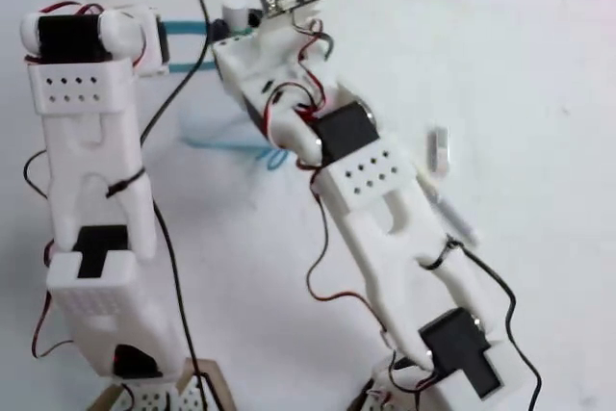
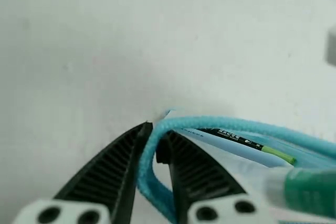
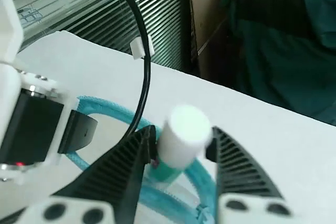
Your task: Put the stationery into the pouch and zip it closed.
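Risk of glue stick, clamped in right gripper, snagging pouch rim at 11 o'clock and rolling off; likewise left gripper, pinching that rim, slipping

Bright, even light is falling on the white table where I am working, washing its surface nearly blank. My arms are throwing only faint, soft-edged shadows beside them. Around my left gripper the table is looking dimmer and greyer, and the pouch rim is catching light evenly. Beyond the table's far edge, a ribbed, see-through panel is standing, and the white cap of the glue stick in my right gripper is glaring.
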You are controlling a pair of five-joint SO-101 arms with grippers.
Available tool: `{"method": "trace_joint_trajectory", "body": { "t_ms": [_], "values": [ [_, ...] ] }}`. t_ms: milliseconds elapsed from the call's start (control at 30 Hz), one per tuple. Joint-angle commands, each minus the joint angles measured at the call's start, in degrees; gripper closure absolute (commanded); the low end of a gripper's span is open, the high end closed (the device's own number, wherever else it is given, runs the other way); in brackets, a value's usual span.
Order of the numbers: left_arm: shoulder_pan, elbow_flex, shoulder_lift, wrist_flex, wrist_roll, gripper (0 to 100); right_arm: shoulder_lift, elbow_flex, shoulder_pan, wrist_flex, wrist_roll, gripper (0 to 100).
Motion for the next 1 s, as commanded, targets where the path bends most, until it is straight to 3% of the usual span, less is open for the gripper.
{"method": "trace_joint_trajectory", "body": {
  "t_ms": [0, 300, 467, 767, 967],
  "values": [
    [-0.4, 0.0, 0.3, 0.6, 0.4, 98, -3.6, -0.8, -0.7, 2.1, 0.4, 62.2],
    [-0.4, -0.1, 0.3, 0.7, 0.4, 98, -8.2, -0.8, 0.2, 2.1, 0.8, 67.6],
    [-0.4, -0.1, 0.3, 0.7, 0.4, 98, -8.7, -0.8, 10.5, 4.1, 2.3, 67.6],
    [-0.4, -0.2, -0.2, 1.1, 0.4, 98, 4.8, 0.9, 23.5, 24.6, 25.1, 67.6],
    [-0.4, -0.1, 0.3, 0.9, 0.4, 98, 20.5, -0.4, 25.5, 34.5, 45.4, 67.6]
  ]
}}
